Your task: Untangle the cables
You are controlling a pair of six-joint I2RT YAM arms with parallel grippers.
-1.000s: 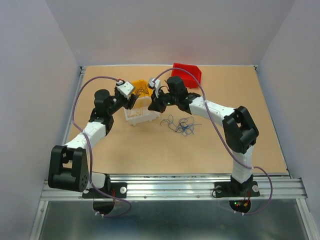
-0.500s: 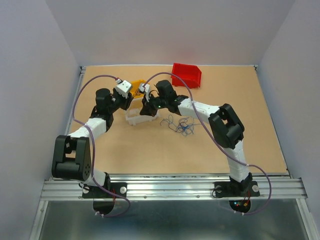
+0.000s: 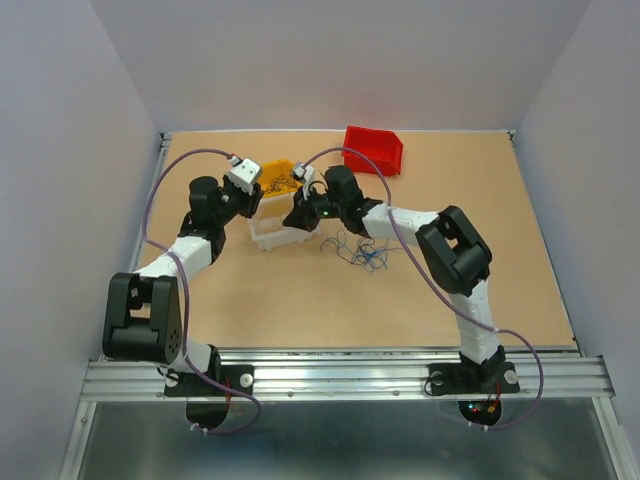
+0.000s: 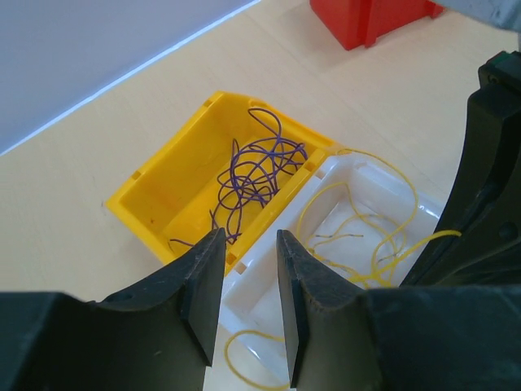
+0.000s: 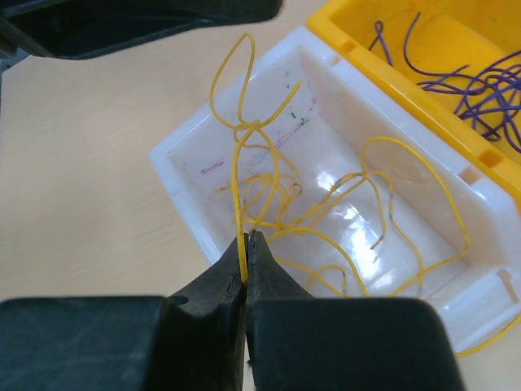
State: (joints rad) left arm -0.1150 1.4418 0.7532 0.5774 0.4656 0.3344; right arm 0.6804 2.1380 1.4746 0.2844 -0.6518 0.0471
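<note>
A loose tangle of thin blue and dark cables [image 3: 360, 248] lies on the table right of the white tray [image 3: 272, 238]. My right gripper [image 3: 297, 213] is over this tray, shut [image 5: 246, 238] on a yellow cable [image 5: 236, 183] that rises in a loop from several yellow cables [image 5: 350, 236] in the tray [image 5: 175, 175]. My left gripper [image 3: 261, 203] hovers over the edge between the tray [image 4: 269, 281] and the yellow bin [image 4: 163, 191]. Its jaws [image 4: 248, 240] stand a little apart and empty. Purple cables [image 4: 256, 167] lie in the yellow bin.
The yellow bin [image 3: 280, 176] touches the tray's far side. A red bin [image 3: 373, 148] stands at the back, right of it. A yellow loop [image 4: 244, 358] hangs over the tray's near wall. The two grippers are close together above the tray.
My right arm folded its elbow inward and its gripper swung left over the white tray, then eased back a little. My left gripper shifted slightly back and left.
</note>
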